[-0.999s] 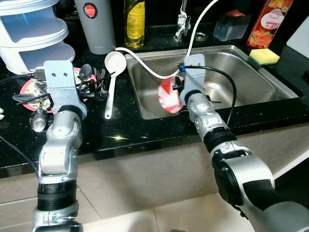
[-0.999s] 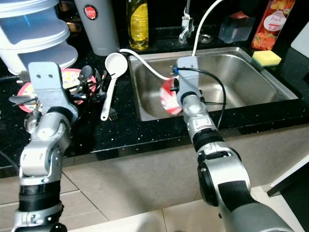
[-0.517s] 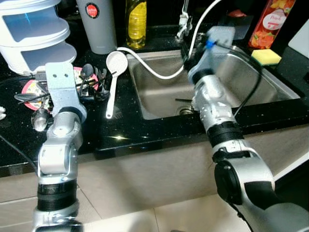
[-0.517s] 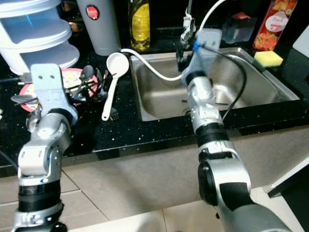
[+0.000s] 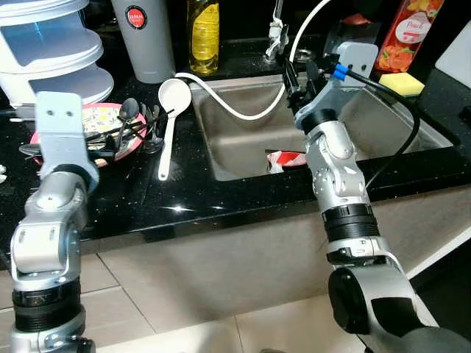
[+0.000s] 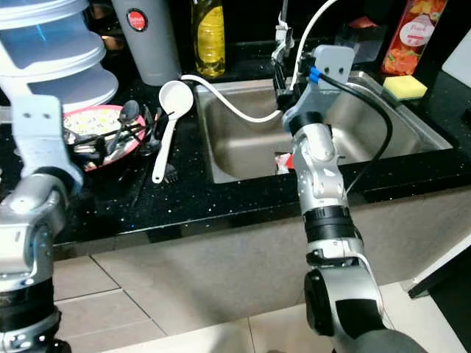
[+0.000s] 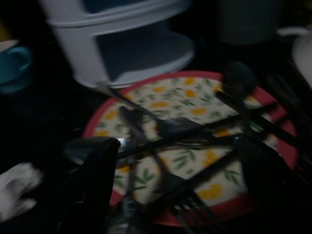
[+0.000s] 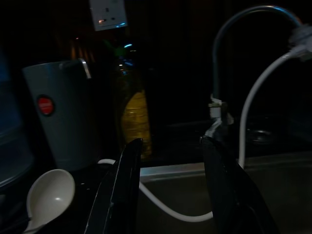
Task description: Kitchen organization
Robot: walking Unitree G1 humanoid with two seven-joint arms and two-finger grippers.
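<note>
Black speckled kitchen counter (image 5: 221,198) with a steel sink (image 5: 383,121) set into it, dim lighting. Right gripper (image 5: 297,73) raised over the sink's back edge near the faucet (image 5: 276,33), fingers apart and holding nothing; right wrist view looks past them at the yellow oil bottle (image 8: 132,114) and grey tumbler (image 8: 61,117). Red-and-white wrapper (image 5: 283,159) lies on the sink floor by the front wall, just beside the right arm. White hose (image 5: 243,110) loops from the faucet across the sink's back-left corner. Left gripper (image 7: 175,185) hovers spread and empty above the floral plate (image 5: 99,121) near the counter's left edge, which carries a pile of dark spoons and forks (image 5: 136,121); white ladle (image 5: 171,110) lies between plate and sink. White stacked containers (image 5: 51,44) at back-left corner; sponge (image 5: 402,84) at sink's back-right corner. Risks: right arm snagging the hose or faucet when it moves; left fingers closing on tangled cutlery could drag several pieces or tip the plate.
</note>
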